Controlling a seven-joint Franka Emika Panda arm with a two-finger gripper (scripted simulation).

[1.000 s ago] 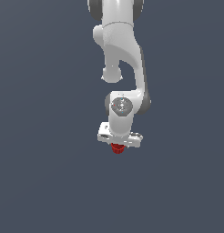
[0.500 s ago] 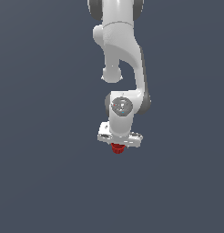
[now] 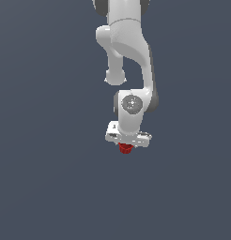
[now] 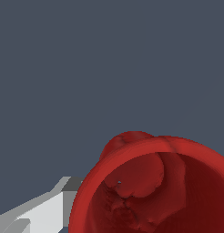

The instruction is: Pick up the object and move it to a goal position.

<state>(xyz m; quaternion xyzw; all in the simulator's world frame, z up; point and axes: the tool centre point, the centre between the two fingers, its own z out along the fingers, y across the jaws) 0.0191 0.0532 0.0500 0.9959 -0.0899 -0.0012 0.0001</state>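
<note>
The object is a small dark-red cup-like cylinder [image 3: 125, 148]. In the exterior view it pokes out just below the white gripper [image 3: 127, 143] at the end of the arm. The white hand covers its upper part and hides the fingertips. In the wrist view the cup [image 4: 155, 186] fills the near corner, its hollow red inside facing the camera, with one grey-white finger [image 4: 41, 211] beside it. The cup sits between the jaws, so the gripper is shut on it.
The white arm [image 3: 129, 56] comes down from the top of the exterior view. A plain dark grey-blue surface [image 3: 42, 164] lies all around. No other objects or edges show.
</note>
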